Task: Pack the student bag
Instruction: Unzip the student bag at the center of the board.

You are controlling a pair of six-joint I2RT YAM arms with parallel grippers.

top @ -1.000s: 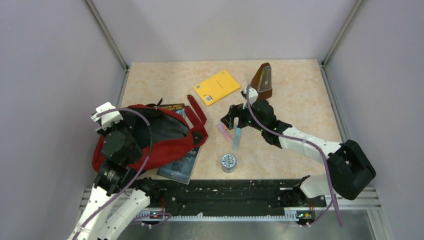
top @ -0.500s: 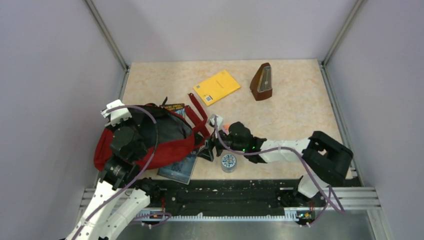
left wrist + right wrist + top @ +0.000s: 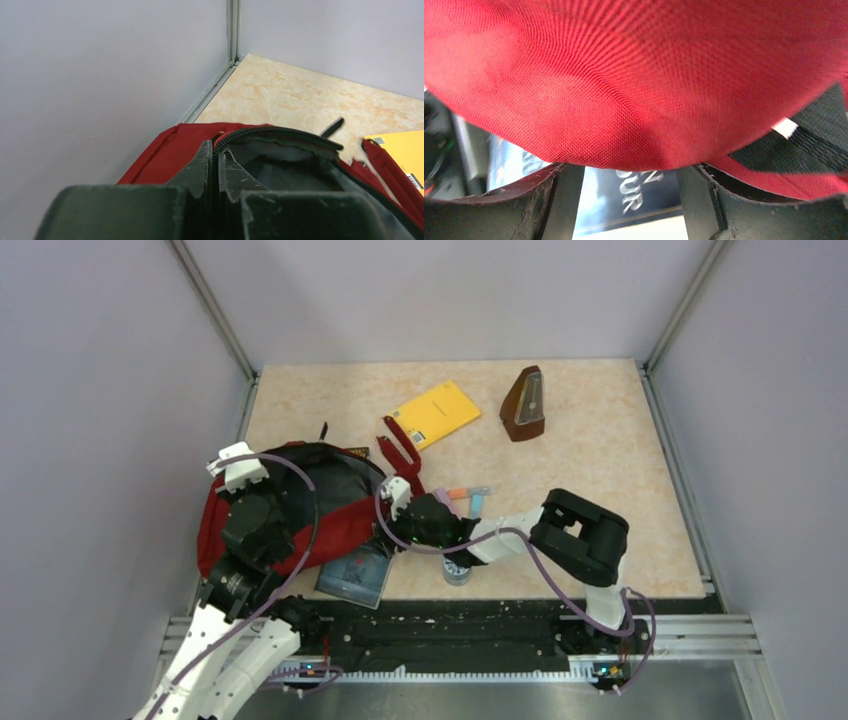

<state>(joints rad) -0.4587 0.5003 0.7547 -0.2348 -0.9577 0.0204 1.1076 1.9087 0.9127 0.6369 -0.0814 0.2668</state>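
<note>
The student bag [image 3: 335, 523] is a red backpack with a black zipper, lying open at the table's left. My left gripper [image 3: 245, 487] is shut on the zipper rim at the left of its mouth; the left wrist view shows the pads [image 3: 227, 172] pinching that rim [image 3: 270, 132]. My right gripper [image 3: 388, 528] is open at the bag's right lower edge. In the right wrist view, red bag fabric [image 3: 624, 75] hangs over my spread fingers [image 3: 566, 197], above a dark blue book [image 3: 634, 192].
The dark blue book [image 3: 355, 577] lies partly under the bag. A yellow notebook [image 3: 433, 413], a brown metronome [image 3: 523, 403], pens [image 3: 468, 498] and a round tin [image 3: 457, 571] lie to the right. The red straps [image 3: 400, 445] reach toward the notebook. A wall is close on the left.
My right arm has swept left from the table's middle to the bag's right edge. The bag's mouth is still held up and its straps have shifted toward the yellow notebook.
</note>
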